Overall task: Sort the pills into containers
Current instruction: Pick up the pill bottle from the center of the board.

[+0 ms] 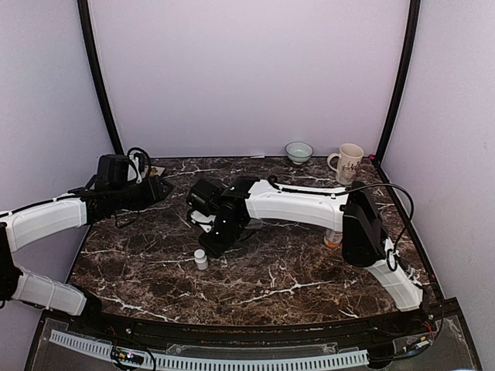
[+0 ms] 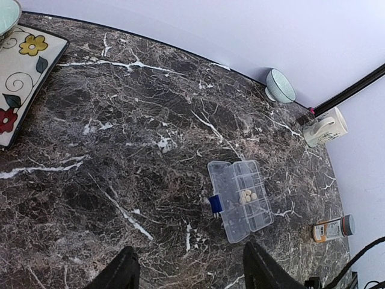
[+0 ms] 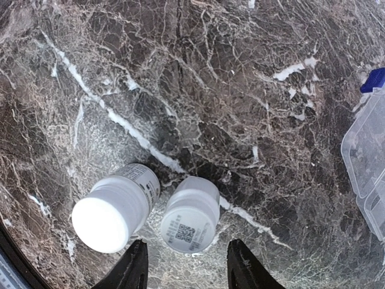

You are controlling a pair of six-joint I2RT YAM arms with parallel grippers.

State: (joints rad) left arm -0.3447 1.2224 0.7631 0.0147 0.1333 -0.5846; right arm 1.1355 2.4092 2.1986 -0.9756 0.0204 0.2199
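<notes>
Right hand (image 3: 187, 268) hangs half-open over the QR-code white bottle (image 3: 191, 220), gripping nothing. Pill box (image 3: 361, 150) lies at that frame's right edge, nearer it than the left hand (image 2: 191, 274), which is wide and empty. Pills (image 2: 248, 195) share one middle compartment.

Two close-set bottles (image 3: 117, 206) sit just before the right claw (image 3: 187, 256). Bare counter (image 2: 150, 180) rings the box (image 2: 240, 199); an orange bottle (image 2: 332, 229) is near.
</notes>
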